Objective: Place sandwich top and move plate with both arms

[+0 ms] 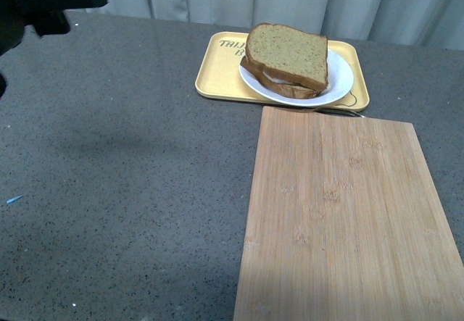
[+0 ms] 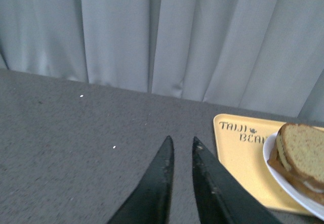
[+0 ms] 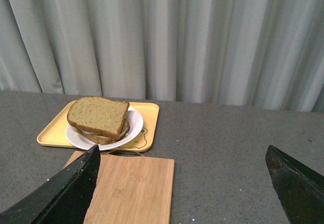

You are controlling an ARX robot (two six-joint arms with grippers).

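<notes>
Top slice (image 1: 287,51) already laid on the stack, squarish and speckled, sat a little askew over the lower slice, with something pale showing between them, probably egg, though too small to tell. Whole sandwich resting on the white plate (image 1: 342,80), plate in turn sitting in the yellow tray (image 1: 217,74) at the far side of the grey table (image 1: 123,190), just behind the far edge of the bamboo board (image 1: 348,212). Nothing else in the tray beside the plate; board bare.

Left gripper (image 2: 180,148) raised near the far left of the table, well apart from the tray, fingers nearly pressed together with only a narrow slit between and nothing pinched. Right gripper (image 3: 182,183) hanging back over the near end of the board, fingers spread wide and empty, facing the sandwich.

Judged as placing done, plate move done too. Any further plate move best handled by widening the left fingers first, then bringing both grippers in low from opposite sides to catch the rim, not the bread. Level, matched lift needed, since the loose top slice looked apt to slide; clearing the tray's raised lip before any sideways travel
</notes>
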